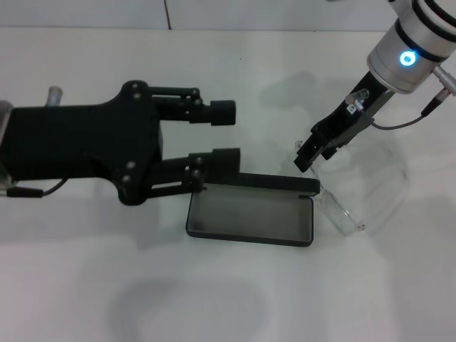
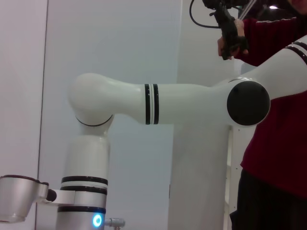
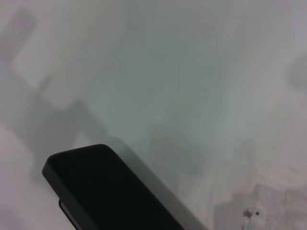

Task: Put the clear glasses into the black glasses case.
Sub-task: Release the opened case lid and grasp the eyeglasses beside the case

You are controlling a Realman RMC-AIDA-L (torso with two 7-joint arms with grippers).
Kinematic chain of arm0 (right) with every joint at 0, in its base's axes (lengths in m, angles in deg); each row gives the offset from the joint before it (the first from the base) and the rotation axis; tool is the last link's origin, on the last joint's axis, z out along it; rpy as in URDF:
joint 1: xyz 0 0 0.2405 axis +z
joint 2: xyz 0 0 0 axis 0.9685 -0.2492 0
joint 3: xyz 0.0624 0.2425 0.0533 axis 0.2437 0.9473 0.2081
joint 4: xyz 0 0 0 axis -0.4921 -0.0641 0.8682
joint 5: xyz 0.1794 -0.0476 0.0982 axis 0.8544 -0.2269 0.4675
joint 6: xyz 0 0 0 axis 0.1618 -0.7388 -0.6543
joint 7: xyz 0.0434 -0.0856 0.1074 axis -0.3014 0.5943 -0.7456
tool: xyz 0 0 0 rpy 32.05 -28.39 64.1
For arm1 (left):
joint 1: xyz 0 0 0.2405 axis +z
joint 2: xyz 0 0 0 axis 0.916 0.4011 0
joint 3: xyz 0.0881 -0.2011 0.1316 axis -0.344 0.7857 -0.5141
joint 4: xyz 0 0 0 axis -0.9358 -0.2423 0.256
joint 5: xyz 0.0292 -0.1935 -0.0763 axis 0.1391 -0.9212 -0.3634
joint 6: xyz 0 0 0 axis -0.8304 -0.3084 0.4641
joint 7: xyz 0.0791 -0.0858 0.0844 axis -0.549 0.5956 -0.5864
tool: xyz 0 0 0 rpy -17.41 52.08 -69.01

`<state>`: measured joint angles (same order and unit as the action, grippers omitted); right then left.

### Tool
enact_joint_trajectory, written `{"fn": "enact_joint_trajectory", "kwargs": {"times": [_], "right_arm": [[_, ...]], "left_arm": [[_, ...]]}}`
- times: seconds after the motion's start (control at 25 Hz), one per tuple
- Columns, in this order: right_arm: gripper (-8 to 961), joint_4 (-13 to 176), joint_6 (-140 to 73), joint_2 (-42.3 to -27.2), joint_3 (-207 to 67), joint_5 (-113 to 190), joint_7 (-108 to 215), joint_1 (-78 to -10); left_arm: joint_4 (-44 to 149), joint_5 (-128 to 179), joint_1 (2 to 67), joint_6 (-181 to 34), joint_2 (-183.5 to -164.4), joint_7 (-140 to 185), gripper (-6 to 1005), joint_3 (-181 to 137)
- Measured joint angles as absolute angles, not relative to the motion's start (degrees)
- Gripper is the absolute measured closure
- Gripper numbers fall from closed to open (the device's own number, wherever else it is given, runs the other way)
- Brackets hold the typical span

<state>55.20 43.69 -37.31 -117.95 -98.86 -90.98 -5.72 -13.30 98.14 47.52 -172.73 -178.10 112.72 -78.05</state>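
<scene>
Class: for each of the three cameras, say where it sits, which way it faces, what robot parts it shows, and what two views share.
Head view: looks down on the white table; left gripper open, right gripper, open black glasses case, clear glasses.
Left wrist view: faces sideways at the right arm and a person.
Right wrist view: faces the table; case corner.
Shared: the case, in head and right wrist views.

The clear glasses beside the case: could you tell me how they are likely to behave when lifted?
The clear glasses look thin and hollow, so probably light and somewhat springy. Their smooth curved lens may slip between the right gripper's fingers. Lying just beside the open black glasses case, they could skid on the white table if nudged.
</scene>
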Motion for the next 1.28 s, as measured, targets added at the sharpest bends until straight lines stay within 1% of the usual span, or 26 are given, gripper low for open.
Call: {"fn": "enact_joint_trajectory", "kwargs": {"times": [0.48, 1.16, 1.28], "right_arm": [[392, 57.51, 40.88, -37.79, -123.77, -98.79, -93.89, -5.87], [403, 56.94, 40.98, -37.79, -125.71, -98.74, -94.4, -7.3], [431, 56.96, 40.86, -37.77, -126.24, -98.76, -94.42, -7.34]], "left_arm": [[-8.56, 98.41, 49.09, -174.31, -178.29, 108.6, 497, -77.61], [-4.76, 98.57, 47.76, -174.2, -178.33, 108.23, 497, -75.04], [-4.73, 98.57, 47.78, -174.21, -178.35, 108.22, 497, -75.02]]}}
